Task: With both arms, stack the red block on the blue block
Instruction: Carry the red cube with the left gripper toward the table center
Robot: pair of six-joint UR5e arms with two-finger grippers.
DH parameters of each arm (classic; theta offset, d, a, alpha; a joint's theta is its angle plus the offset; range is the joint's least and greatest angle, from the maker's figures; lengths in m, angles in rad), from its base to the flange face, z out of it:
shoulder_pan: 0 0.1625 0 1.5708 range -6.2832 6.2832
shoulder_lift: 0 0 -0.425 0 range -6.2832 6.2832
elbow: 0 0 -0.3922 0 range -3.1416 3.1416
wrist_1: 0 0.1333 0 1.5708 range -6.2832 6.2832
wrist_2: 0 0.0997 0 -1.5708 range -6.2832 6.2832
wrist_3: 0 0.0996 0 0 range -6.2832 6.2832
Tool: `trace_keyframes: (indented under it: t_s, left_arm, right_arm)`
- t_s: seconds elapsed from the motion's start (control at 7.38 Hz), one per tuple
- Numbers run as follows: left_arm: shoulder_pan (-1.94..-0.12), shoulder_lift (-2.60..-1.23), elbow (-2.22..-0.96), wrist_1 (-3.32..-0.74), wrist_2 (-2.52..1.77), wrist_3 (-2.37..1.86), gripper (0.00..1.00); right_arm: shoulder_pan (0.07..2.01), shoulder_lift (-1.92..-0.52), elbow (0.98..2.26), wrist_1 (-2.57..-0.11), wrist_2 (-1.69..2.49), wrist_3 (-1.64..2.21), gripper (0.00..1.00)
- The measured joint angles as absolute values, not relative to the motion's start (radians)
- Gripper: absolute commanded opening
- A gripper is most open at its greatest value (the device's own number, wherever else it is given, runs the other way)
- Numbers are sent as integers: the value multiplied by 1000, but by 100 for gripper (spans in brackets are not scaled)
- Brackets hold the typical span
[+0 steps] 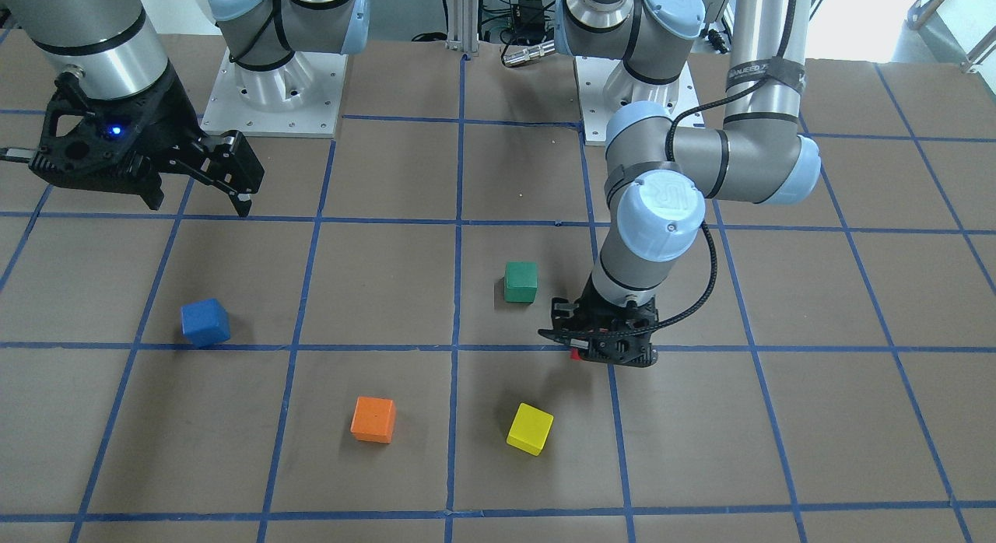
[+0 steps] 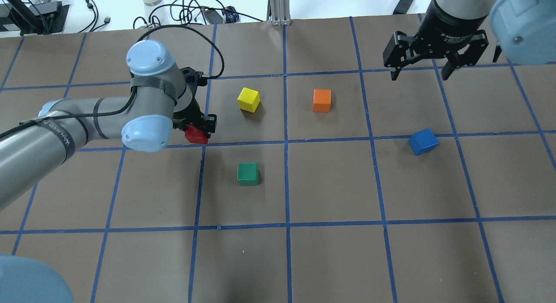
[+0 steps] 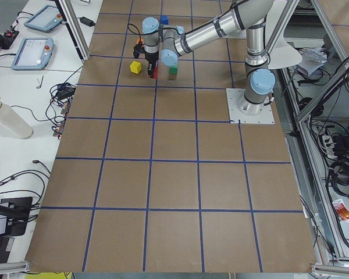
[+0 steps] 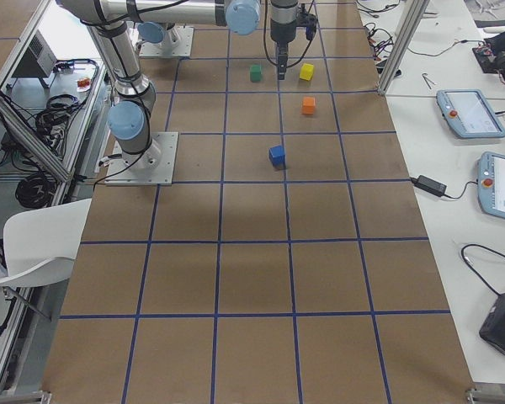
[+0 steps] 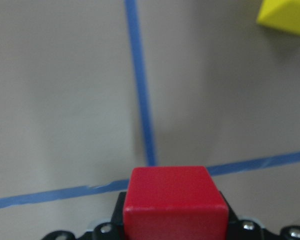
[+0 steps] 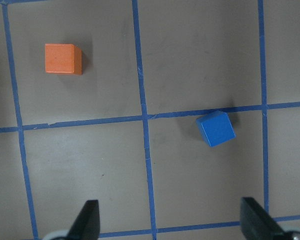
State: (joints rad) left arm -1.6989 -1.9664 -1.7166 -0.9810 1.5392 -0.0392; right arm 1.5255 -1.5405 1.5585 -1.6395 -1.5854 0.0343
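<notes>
My left gripper point(image 2: 200, 128) is shut on the red block point(image 2: 195, 135), low over the table by a blue tape crossing. The red block fills the bottom of the left wrist view point(image 5: 175, 200), and only a sliver of it shows in the front view point(image 1: 575, 354). The blue block point(image 2: 422, 141) sits alone on the table's right part, turned slightly askew; it also shows in the front view point(image 1: 205, 323) and the right wrist view point(image 6: 216, 128). My right gripper point(image 2: 419, 76) is open and empty, high above the table, beyond the blue block.
A green block point(image 2: 248, 174) lies near the left gripper on the robot's side. A yellow block point(image 2: 249, 99) and an orange block point(image 2: 322, 100) lie between the two grippers, farther from the robot. Blue tape lines grid the brown table point(image 2: 330, 259).
</notes>
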Motion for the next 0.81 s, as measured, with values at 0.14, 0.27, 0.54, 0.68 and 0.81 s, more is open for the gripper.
trace_keyframes:
  t_s: [0.14, 0.27, 0.54, 0.68, 0.81]
  left_arm:
    - [-1773, -2018, -1634, -999, 1517, -130, 4]
    - [-1837, -2067, -1585, -1002, 1512, -193, 5]
    - [-1910, -2132, -1557, -998, 1517, -258, 13]
    - [-1933, -2149, -1554, -997, 1520, -272, 79]
    - [-1945, -2161, -1555, -996, 1523, -276, 100]
  right_arm:
    - [1514, -1541, 1559, -1639, -1585, 34, 100]
    - [1507, -1540, 1559, -1641, -1585, 34, 100]
    - [1501, -1540, 1559, -1648, -1586, 32, 100]
    - [1498, -1540, 1558, -1652, -1585, 31, 100]
    - [1495, -1539, 1559, -1653, -1586, 31, 100]
